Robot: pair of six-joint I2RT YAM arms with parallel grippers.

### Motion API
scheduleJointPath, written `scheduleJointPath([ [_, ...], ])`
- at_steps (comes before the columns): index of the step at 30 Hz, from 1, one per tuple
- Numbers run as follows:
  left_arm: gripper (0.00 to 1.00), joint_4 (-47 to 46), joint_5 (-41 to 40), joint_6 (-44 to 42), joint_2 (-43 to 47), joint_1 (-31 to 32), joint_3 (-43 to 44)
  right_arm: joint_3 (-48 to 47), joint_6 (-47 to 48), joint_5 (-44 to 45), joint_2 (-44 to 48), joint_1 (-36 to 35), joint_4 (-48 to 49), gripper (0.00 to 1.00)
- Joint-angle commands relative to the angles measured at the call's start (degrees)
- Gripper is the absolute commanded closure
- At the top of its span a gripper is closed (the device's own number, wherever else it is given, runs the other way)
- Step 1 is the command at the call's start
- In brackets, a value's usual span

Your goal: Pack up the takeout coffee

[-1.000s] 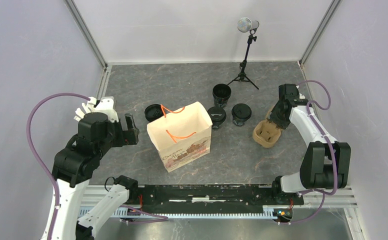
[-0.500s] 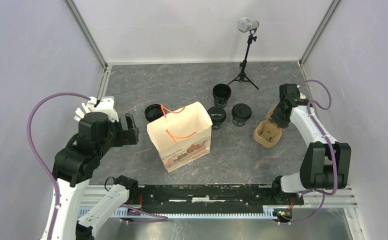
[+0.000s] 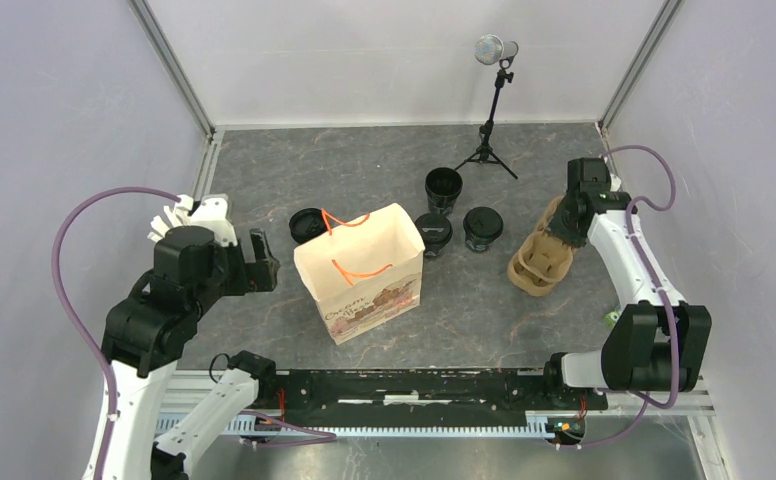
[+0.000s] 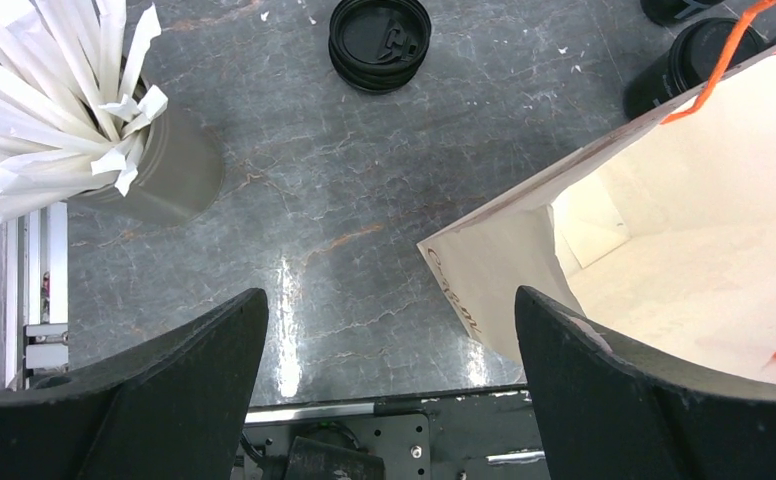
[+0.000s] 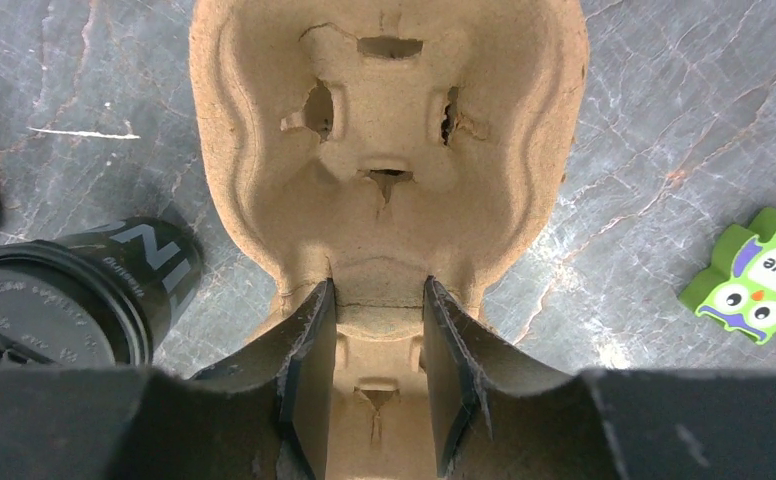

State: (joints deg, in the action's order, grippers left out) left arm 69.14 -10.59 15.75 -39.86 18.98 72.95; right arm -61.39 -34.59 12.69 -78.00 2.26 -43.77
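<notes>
Two lidded black coffee cups point(image 3: 433, 233) point(image 3: 483, 228) stand right of the beige paper bag point(image 3: 361, 270). Behind them is an open black cup point(image 3: 443, 188), and a black lid point(image 3: 307, 225) lies left of the bag. My right gripper point(image 3: 566, 222) point(image 5: 379, 290) is shut on the middle ridge of the brown pulp cup carrier point(image 5: 384, 150), which is lifted up off a second one beneath it. A lidded cup point(image 5: 64, 300) stands left of the carrier. My left gripper point(image 3: 261, 262) point(image 4: 389, 295) hangs open and empty left of the bag point(image 4: 684, 220).
A holder of white paper-wrapped straws point(image 4: 154, 170) stands at the left edge. A microphone tripod point(image 3: 491, 140) is at the back. A green owl toy point(image 5: 754, 275) lies right of the carrier. The lid point(image 4: 379, 42) lies ahead of the left gripper.
The right jaws closed onto the carrier's ridge. The right arm rose and moved back and right, lifting the carrier up off a second one beneath it. The left arm stayed still.
</notes>
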Motion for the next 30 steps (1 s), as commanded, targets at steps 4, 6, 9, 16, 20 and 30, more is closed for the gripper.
scheduleJointPath([
  [4,0.04,4.18,3.65,3.72,-1.50,-0.06,8.18,-14.43,8.58,-1.05,4.00,0.20,-3.39,0.63],
  [6,0.06,5.82,5.42,5.60,-2.54,0.00,10.17,-17.84,11.88,-3.70,5.22,0.13,-2.92,0.63],
  [9,0.11,7.22,8.42,9.88,-3.94,-0.05,12.22,-21.06,14.99,-8.67,7.05,0.11,-1.37,0.64],
  [16,0.22,6.68,17.35,19.66,-6.63,0.00,11.70,-21.93,18.05,-23.09,13.72,-8.06,13.42,0.65],
  [20,0.28,5.35,19.79,20.55,-7.49,-0.04,8.67,-21.51,20.69,-20.99,16.10,-18.17,21.79,0.63],
  [30,0.46,1.18,22.67,22.40,-8.39,0.00,4.07,-22.04,28.94,-18.23,11.81,-44.46,32.30,0.60],
])
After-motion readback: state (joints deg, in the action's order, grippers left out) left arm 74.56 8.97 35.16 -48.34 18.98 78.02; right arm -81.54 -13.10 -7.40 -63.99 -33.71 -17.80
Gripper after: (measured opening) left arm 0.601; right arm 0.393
